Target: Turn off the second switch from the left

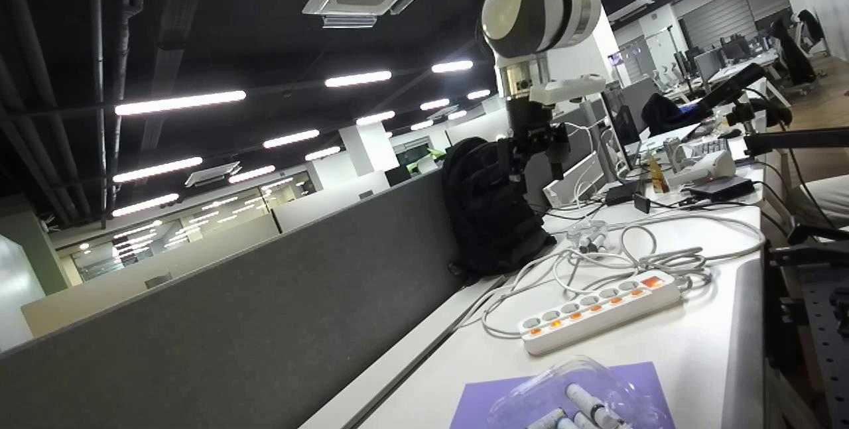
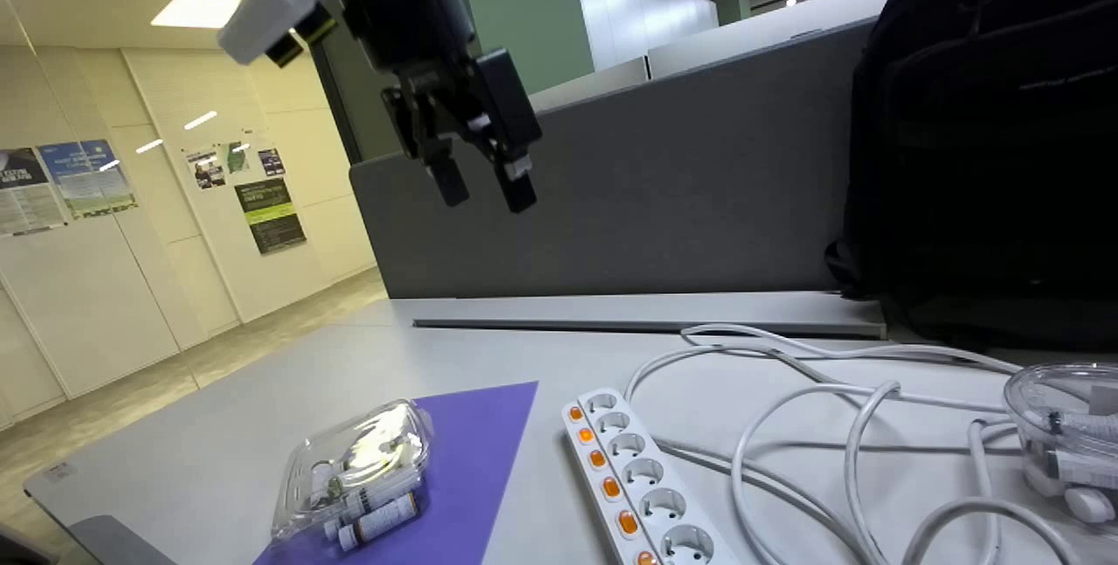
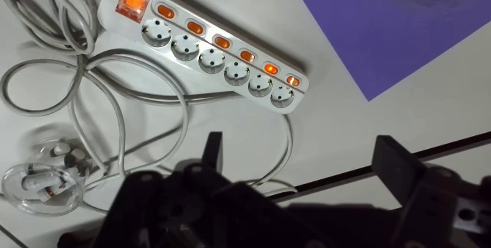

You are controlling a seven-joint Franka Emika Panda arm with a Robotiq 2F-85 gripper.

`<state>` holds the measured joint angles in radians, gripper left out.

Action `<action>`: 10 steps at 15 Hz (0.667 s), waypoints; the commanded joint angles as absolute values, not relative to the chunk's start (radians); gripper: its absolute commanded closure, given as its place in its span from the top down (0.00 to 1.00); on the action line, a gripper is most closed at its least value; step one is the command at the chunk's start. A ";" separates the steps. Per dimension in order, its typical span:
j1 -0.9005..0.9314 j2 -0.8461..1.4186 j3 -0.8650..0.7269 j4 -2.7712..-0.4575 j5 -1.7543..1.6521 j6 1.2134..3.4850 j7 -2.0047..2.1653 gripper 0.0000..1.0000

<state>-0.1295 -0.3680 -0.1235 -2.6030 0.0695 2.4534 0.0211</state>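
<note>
Exterior view: desk (image 1: 670, 343) beside partition (image 1: 285, 319)

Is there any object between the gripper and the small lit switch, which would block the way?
Nothing visible stands between the open gripper and the small lit switch. The cables lie beside the power strip, mostly on its socket side; none crosses that switch.

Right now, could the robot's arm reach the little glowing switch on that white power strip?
Probably yes: the gripper hangs open above the table, and the wrist view shows the lit switch uncovered, with nothing lying across the power strip. It would likely have to move over and come down first.
</note>
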 commanded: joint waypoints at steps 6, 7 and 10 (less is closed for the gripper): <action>-0.090 -0.076 -0.105 -2.441 0.166 2.444 0.058 1.00; -0.090 -0.050 -0.102 -2.419 0.164 2.441 0.063 1.00; -0.090 0.017 -0.096 -2.363 0.155 2.429 0.079 1.00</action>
